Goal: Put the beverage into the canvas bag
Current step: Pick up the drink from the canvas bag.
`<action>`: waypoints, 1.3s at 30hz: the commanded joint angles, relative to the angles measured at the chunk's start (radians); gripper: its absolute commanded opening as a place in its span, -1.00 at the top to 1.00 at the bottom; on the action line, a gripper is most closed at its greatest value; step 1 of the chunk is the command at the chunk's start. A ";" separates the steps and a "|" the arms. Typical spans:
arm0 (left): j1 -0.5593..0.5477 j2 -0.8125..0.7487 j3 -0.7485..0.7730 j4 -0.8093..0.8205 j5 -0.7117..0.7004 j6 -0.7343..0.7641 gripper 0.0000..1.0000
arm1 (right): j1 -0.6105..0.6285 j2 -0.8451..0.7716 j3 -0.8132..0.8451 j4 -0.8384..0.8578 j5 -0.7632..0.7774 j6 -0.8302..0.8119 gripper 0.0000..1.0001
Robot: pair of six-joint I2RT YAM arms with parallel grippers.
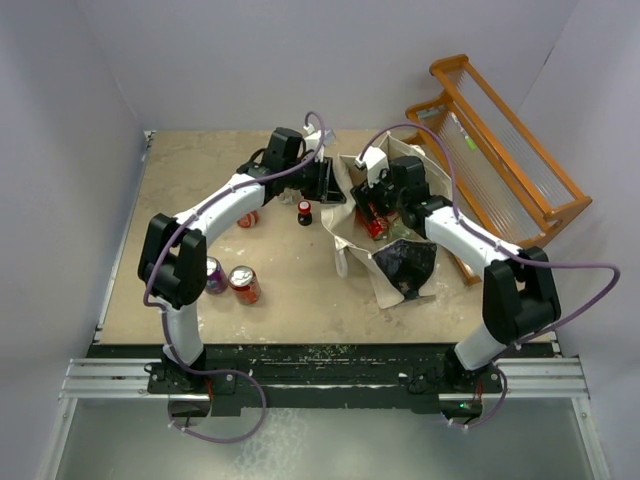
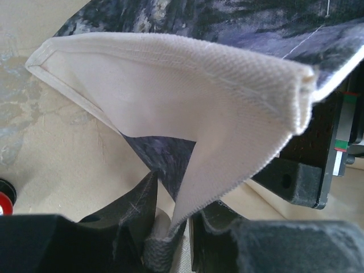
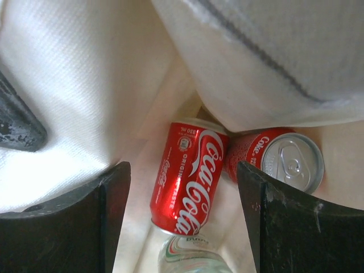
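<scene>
The cream canvas bag point(image 1: 395, 262) lies open at the table's middle right, its dark panel facing up. My left gripper point(image 1: 335, 186) reaches it from the left. In the left wrist view that gripper point(image 2: 175, 227) is shut on the bag's cream rim point(image 2: 187, 108), holding it up. My right gripper point(image 1: 381, 207) hangs in the bag's mouth. Its fingers point(image 3: 116, 190) stand open above a red Coca-Cola can, the beverage point(image 3: 190, 182), which lies on the bag's lining. A second red can point(image 3: 281, 159) and a clear bottle point(image 3: 190, 259) lie beside it.
On the table to the left stand a red can point(image 1: 245, 285), a purple can point(image 1: 215, 275), another red can point(image 1: 248, 218) half under my left arm, and a small red-capped bottle point(image 1: 304, 212). The orange wooden rack point(image 1: 500, 140) leans at the back right.
</scene>
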 commanded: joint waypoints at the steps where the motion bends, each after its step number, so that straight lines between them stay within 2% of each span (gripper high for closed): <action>1: 0.026 -0.032 -0.014 0.004 -0.097 -0.005 0.42 | 0.005 0.059 0.017 -0.005 0.061 0.035 -0.54; 8: 0.026 -0.032 -0.018 0.022 -0.099 0.000 0.42 | 0.006 0.111 0.022 -0.041 0.091 0.032 -0.53; 15: 0.026 -0.037 -0.004 0.025 -0.120 -0.006 0.49 | 0.002 0.035 -0.061 -0.024 0.087 0.052 -0.38; 18: 0.028 -0.043 0.004 0.008 -0.157 -0.026 0.57 | 0.002 0.031 -0.072 -0.023 0.133 0.036 -0.37; 22: 0.029 -0.043 0.015 0.002 -0.147 -0.047 0.57 | 0.002 -0.031 -0.137 0.013 0.085 0.042 -0.42; 26: 0.029 -0.028 0.023 0.021 -0.128 -0.033 0.32 | 0.002 -0.073 -0.137 0.051 0.096 0.032 -0.49; 30: 0.029 -0.008 0.041 0.075 -0.064 -0.011 -0.12 | 0.002 -0.070 -0.054 0.057 0.120 0.049 -0.52; 33: 0.029 0.003 0.084 0.092 -0.040 0.018 -0.38 | 0.002 -0.074 -0.035 0.048 0.116 0.048 -0.52; 36: 0.032 0.023 0.133 0.092 -0.032 0.036 -0.53 | 0.002 -0.084 -0.057 0.047 0.122 0.027 -0.52; 39: 0.041 0.033 0.156 0.109 -0.037 -0.005 -0.56 | 0.002 -0.084 -0.079 0.049 0.130 0.010 -0.52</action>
